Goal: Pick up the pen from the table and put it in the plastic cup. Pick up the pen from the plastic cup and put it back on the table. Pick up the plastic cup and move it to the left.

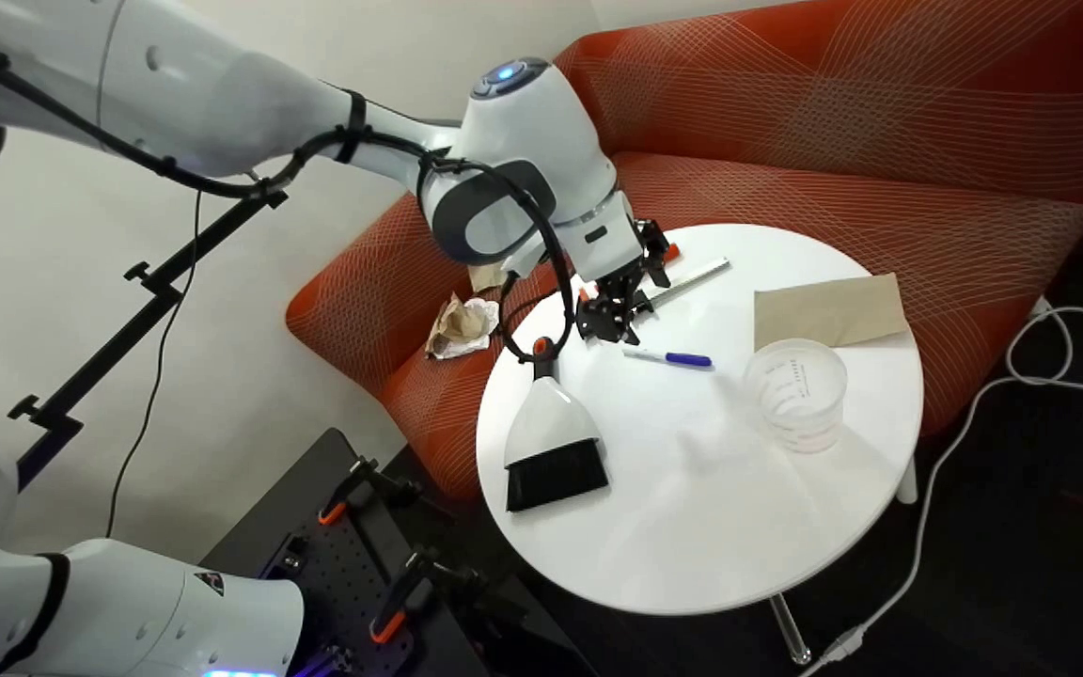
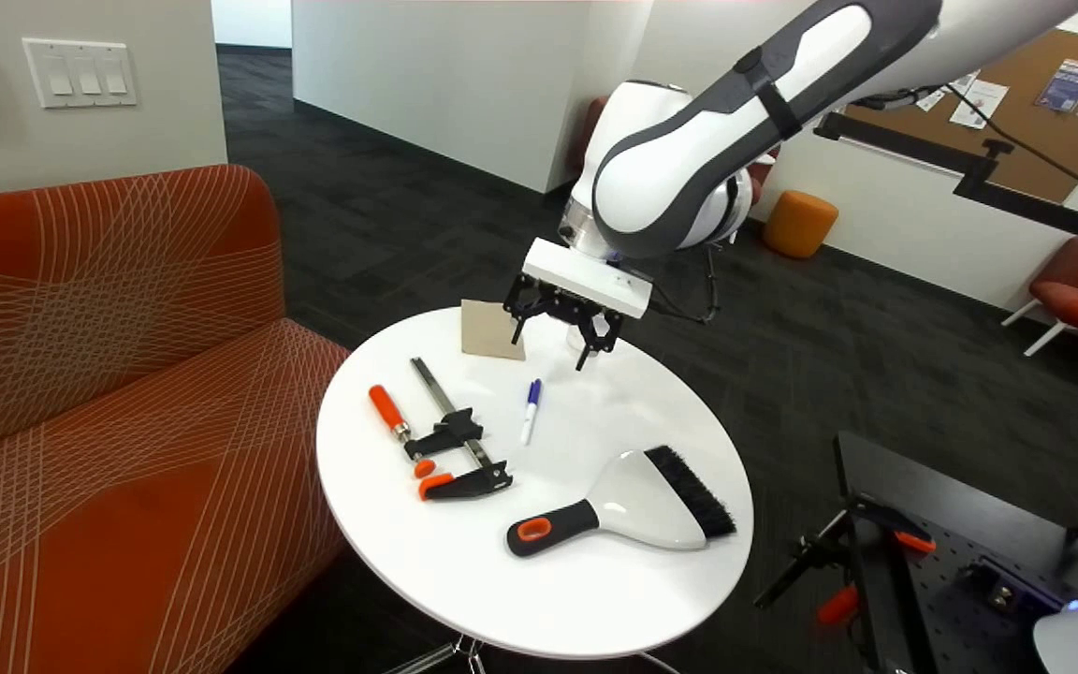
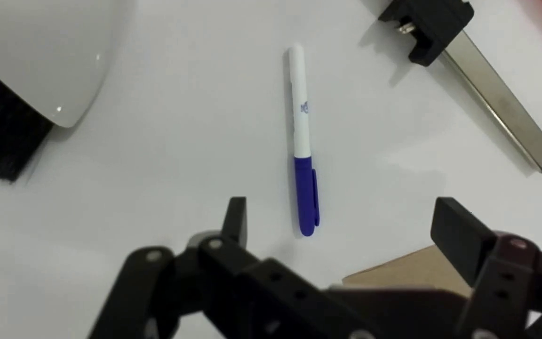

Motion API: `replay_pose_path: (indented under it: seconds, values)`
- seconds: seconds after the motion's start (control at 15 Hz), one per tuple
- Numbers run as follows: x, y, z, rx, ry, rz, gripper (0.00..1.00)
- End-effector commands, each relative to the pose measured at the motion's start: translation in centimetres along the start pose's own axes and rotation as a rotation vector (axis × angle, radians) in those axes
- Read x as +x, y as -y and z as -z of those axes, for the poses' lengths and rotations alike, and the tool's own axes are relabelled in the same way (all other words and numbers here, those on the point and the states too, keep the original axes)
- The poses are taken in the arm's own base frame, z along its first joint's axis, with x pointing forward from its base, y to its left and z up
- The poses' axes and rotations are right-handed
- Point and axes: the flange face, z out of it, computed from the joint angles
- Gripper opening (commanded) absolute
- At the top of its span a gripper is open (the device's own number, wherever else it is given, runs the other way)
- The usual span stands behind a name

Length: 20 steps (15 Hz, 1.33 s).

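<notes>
Dark carpet (image 2: 389,215) lies underneath. In an exterior view, a red sofa (image 1: 861,169) sits at twelve o'clock from the round white table (image 1: 692,545). In the wrist view, the gripper (image 3: 341,207) gapes wide, holding nothing, apparently readied for grasping. The clear plastic cup (image 1: 797,400) stands near the table's three o'clock (upright, presumably to receive); the pen (image 1: 669,357) lies near eleven.
</notes>
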Motion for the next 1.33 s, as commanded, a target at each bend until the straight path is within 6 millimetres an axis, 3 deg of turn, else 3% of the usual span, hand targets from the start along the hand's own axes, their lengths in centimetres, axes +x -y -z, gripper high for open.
replay_pose_path:
  seconds: [0.0, 0.87, 0.93, 1.0, 1.13, 1.27]
  values:
    - [1.6, 1.0, -2.1, -0.016, 0.022, -0.026, 1.00]
    - [3.7, 1.3, -7.7, -0.058, -0.015, -0.049, 1.00]
    - [3.7, 1.3, -8.0, -0.059, -0.015, -0.049, 0.97]
    - [3.8, 1.4, -8.2, -0.059, -0.014, -0.048, 0.73]
    - [3.8, 1.5, -8.5, -0.061, -0.015, -0.045, 0.71]
    - [3.8, 1.6, -8.7, -0.062, -0.015, -0.046, 0.56]
